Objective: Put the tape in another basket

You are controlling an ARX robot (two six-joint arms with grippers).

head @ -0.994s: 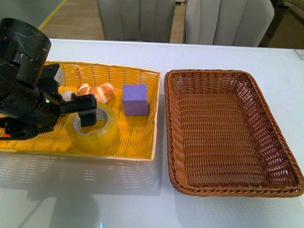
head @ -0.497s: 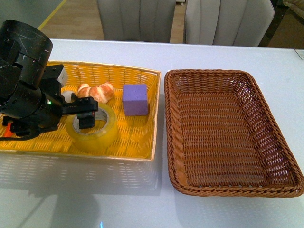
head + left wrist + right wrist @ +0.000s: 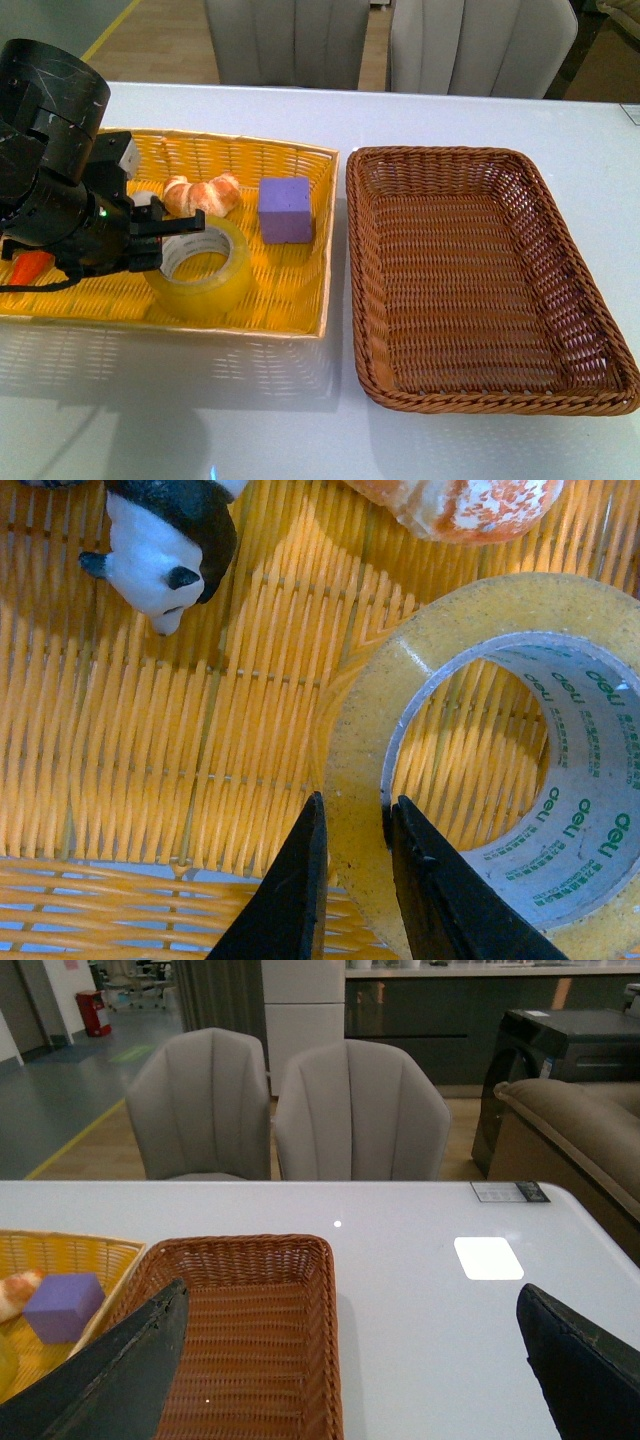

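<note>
The left claw (image 3: 355,812) is narrow and pinches one wall of the tape (image 3: 205,268), with one finger outside the roll and one inside the core. The roll lies in the yellow basket (image 3: 240,146), not yet lifted. The hold is on one side only, so the roll would likely swing down and could slip out as it rises. Hanging low, it might then catch the yellow rim or the braided rim of the brown basket (image 3: 452,153), since the two baskets stand just beside each other. A panda toy (image 3: 165,540) sits near the claw and a bread roll (image 3: 202,192) lies just beyond the tape, so a swing could knock either. The purple cube (image 3: 285,208) lies near the way across.

The front view shows both baskets on the surface (image 3: 200,400) and the whole way over, but the arm hides the fingertips. Only the left wrist view shows them straddling the tape wall, and it shows the panda plainly. The right wrist view alone shows the right claw (image 3: 350,1295), spread wide, holding nothing, above the surface near the brown basket.
</note>
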